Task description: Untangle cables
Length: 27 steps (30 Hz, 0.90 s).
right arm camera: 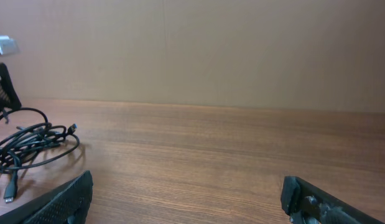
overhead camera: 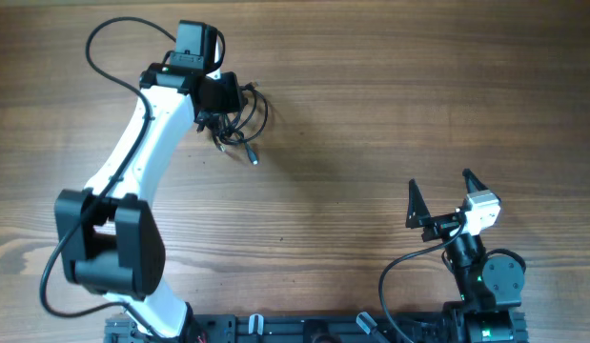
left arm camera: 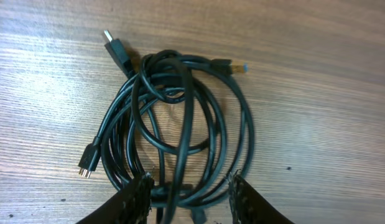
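The cables [overhead camera: 245,119] [left arm camera: 180,124] lie bunched in a round black coil on the wooden table at the back left. Several plugs stick out of the coil, one of them a flat plug [left arm camera: 111,42] at its far side. My left gripper [overhead camera: 228,112] [left arm camera: 191,193] is above the near edge of the coil. Its jaws are closed part-way around one raised strand, above the other loops. In the right wrist view the cables [right arm camera: 30,144] show far to the left. My right gripper [overhead camera: 442,192] [right arm camera: 186,199] hovers open at the front right, nothing between its fingers.
The left arm's own thick wire [overhead camera: 109,43] arcs out past the arm at the back left. A black base rail [overhead camera: 304,329] runs along the table's front edge. A plain wall [right arm camera: 211,50] rises behind the table's far edge.
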{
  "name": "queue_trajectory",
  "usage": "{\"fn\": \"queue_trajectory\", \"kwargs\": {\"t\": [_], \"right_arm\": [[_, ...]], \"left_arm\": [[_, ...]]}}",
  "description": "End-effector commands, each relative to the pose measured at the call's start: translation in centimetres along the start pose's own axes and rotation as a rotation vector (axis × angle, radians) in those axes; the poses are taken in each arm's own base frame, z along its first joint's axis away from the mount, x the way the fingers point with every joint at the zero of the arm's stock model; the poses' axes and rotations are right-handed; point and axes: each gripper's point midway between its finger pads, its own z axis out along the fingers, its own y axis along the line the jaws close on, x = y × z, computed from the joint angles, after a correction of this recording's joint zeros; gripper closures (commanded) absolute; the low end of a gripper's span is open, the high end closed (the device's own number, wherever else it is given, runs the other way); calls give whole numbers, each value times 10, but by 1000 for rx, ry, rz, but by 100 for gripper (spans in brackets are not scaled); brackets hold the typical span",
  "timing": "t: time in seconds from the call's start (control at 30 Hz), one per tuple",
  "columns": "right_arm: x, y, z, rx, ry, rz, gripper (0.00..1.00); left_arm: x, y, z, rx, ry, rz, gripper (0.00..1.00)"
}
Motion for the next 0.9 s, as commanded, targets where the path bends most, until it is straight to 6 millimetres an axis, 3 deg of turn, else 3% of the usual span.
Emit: {"fn": "queue_trajectory", "kwargs": {"t": [0.0, 0.03, 0.1, 0.2, 0.23, 0.33, 0.43, 0.6, 0.8, 0.87], "right_arm": [[-1, 2, 0, -6, -6, -13, 0], [-1, 1, 0, -6, -6, -13, 0], [-1, 1, 0, -6, -6, -13, 0], [-1, 1, 0, -6, -6, -13, 0], [-1, 2, 0, -6, -6, -13, 0], [-1, 1, 0, -6, -6, -13, 0], [-1, 1, 0, -6, -6, -13, 0], [-1, 1, 0, -6, -6, -13, 0], [-1, 3, 0, -16, -6, -7, 0], [-1, 4, 0, -22, -6, 81, 0]], "left_arm": [[14, 9, 31, -47, 71, -6, 62], [14, 9, 32, -47, 71, -6, 70], [8, 3, 26, -19, 47, -5, 96], [1, -25, -6, 133, 18, -1, 96], [-3, -37, -44, 207, -18, -59, 96], [7, -32, -78, 225, 7, -214, 96], [22, -42, -97, 338, 84, -213, 96], [50, -74, -133, 699, 232, -67, 96], [68, -69, -138, 724, 265, 41, 96], [69, -71, -138, 729, 262, 56, 96]]}}
